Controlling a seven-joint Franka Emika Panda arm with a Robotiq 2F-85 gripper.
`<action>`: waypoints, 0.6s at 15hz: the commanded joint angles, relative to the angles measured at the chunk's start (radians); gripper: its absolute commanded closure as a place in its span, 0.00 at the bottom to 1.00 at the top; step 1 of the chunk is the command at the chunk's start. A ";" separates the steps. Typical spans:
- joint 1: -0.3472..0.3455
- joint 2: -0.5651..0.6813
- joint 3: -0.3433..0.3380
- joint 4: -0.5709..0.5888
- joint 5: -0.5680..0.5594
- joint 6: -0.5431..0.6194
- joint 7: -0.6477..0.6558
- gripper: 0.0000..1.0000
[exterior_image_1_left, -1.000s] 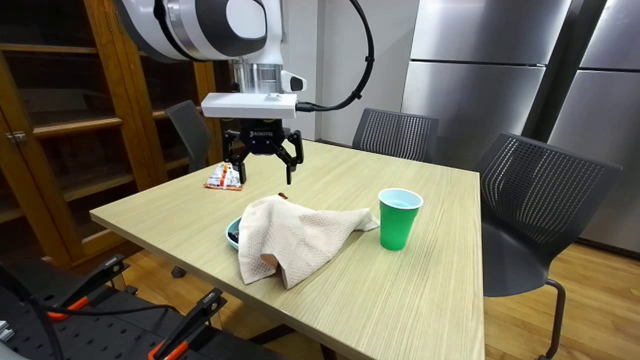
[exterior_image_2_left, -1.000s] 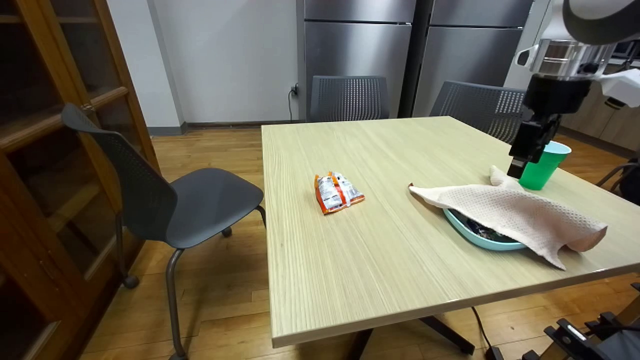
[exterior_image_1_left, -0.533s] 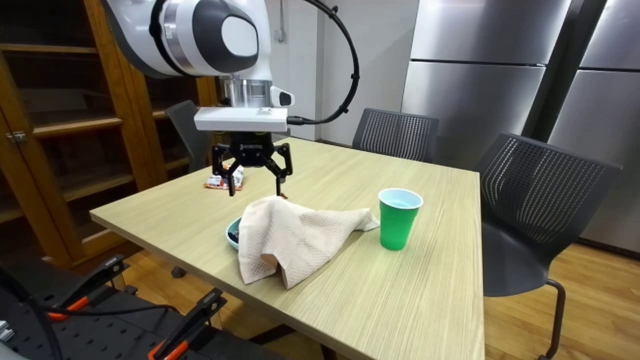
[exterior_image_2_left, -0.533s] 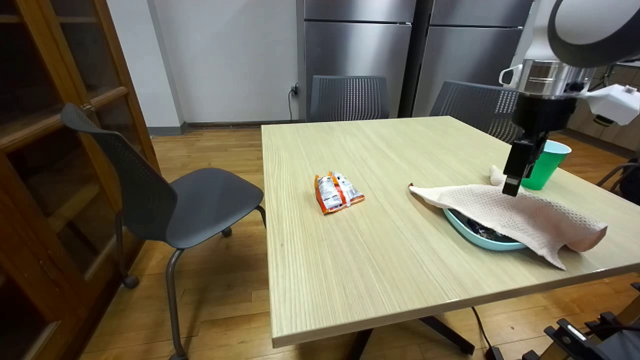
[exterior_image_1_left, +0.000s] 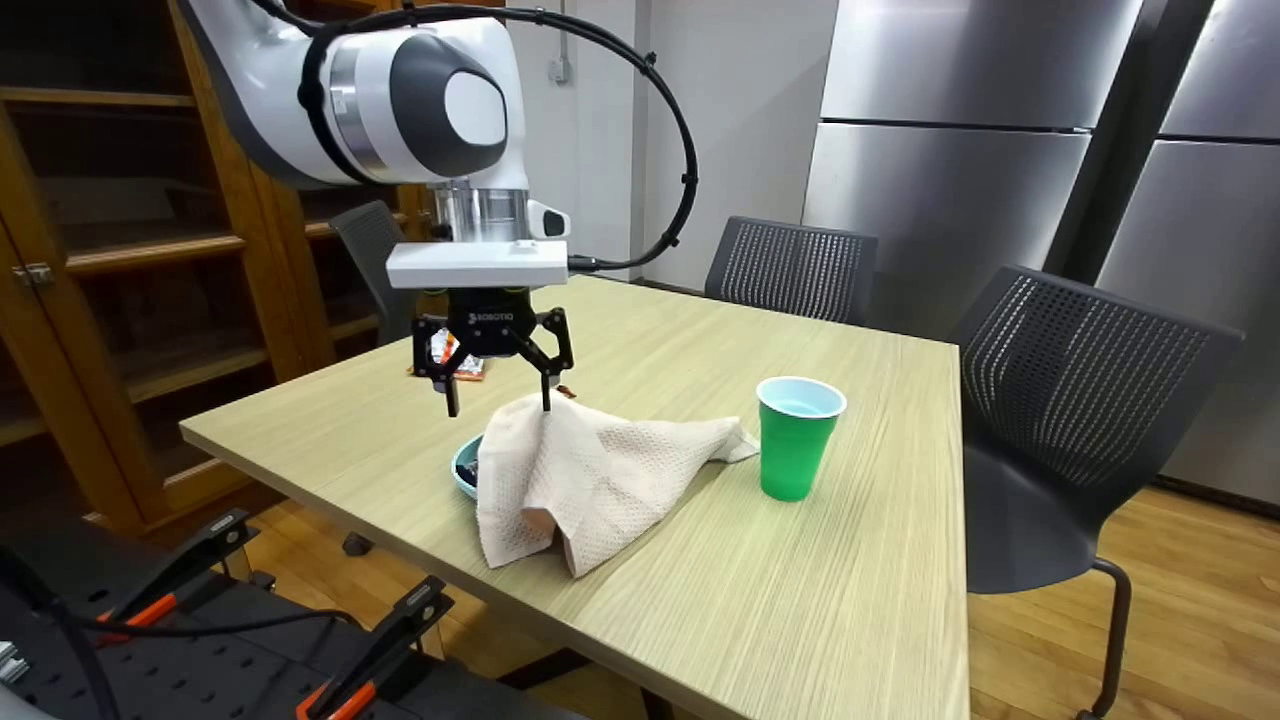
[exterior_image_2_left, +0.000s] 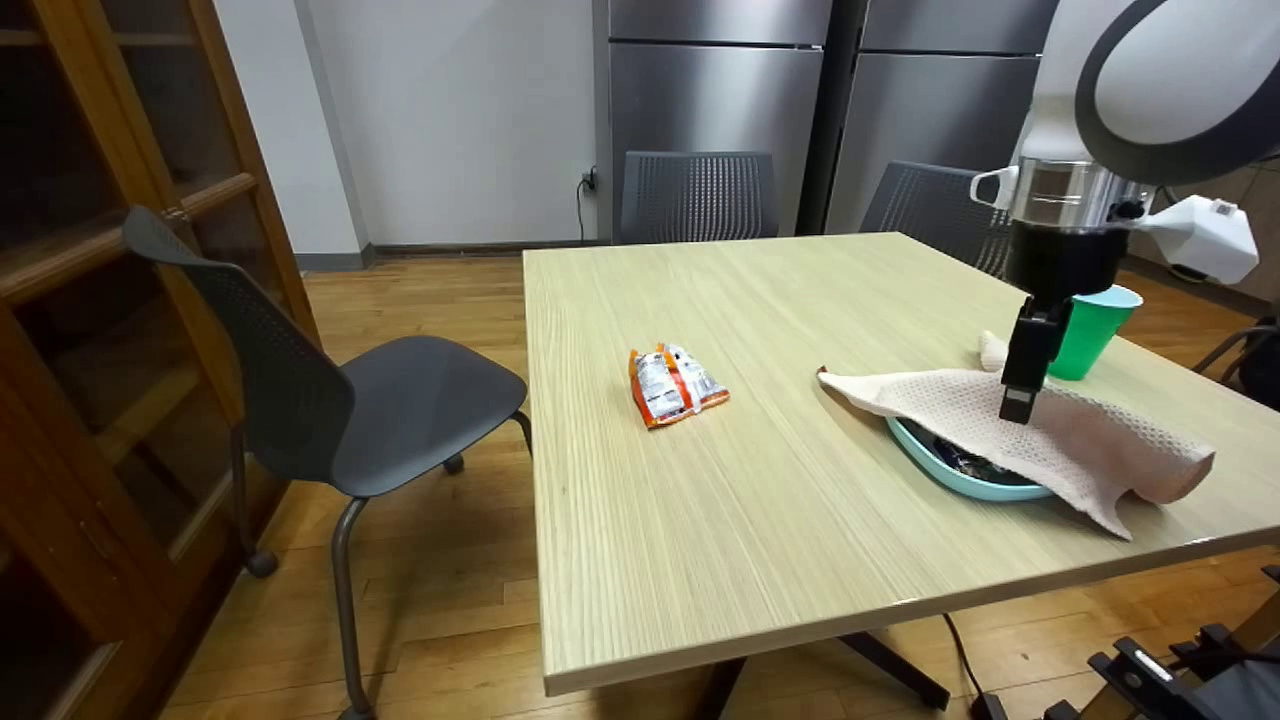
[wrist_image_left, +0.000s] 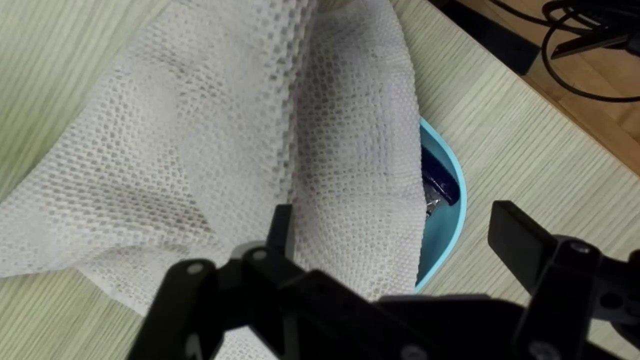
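- the tool (exterior_image_1_left: 499, 410) points straight down, fingers wide apart, gripping nothing.
- just below it is the cloth (wrist_image_left: 200, 125), off-white and waffle-woven, draped in loose folds over most of the bowl (wrist_image_left: 462, 200) and trailing onto the desk (exterior_image_2_left: 640, 560).
- in the wrist view one finger (wrist_image_left: 278, 227) hangs over the cloth beside a raised fold; its mate (wrist_image_left: 520, 240) sits past the bowl's rim, over the desk. the cloth's edge and the uncovered strip of bowl show between them.
- in an exterior view one fingertip overlaps the cloth's peak; whether it touches cannot be told.
- the step in hand looks like lining up above the cloth, before any grip. from this stance a grip would call for going lower with the fingers spread, getting a fold between the pads and minding the rim; fabric this soft would likely bunch and slide.
- in the bowl's uncovered part lies a dark purple thing (wrist_image_left: 440, 177); the rest is hidden under the cloth.
- the cup (exterior_image_1_left: 790, 450), green with a pale inside, stands upright near the cloth's pointed end.
- the packet (exterior_image_2_left: 675, 385), silver and orange, lies on the desk, well apart from the cloth.
- farther off: chairs (exterior_image_2_left: 430, 420) around the desk, a wooden cabinet (exterior_image_1_left: 250, 190) and steel fridges (exterior_image_1_left: 950, 220).
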 joint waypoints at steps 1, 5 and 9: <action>0.007 0.019 0.021 0.018 -0.027 0.012 0.011 0.00; 0.017 0.017 0.044 0.017 -0.019 0.021 -0.001 0.00; 0.012 0.062 0.075 0.040 0.026 0.075 -0.041 0.00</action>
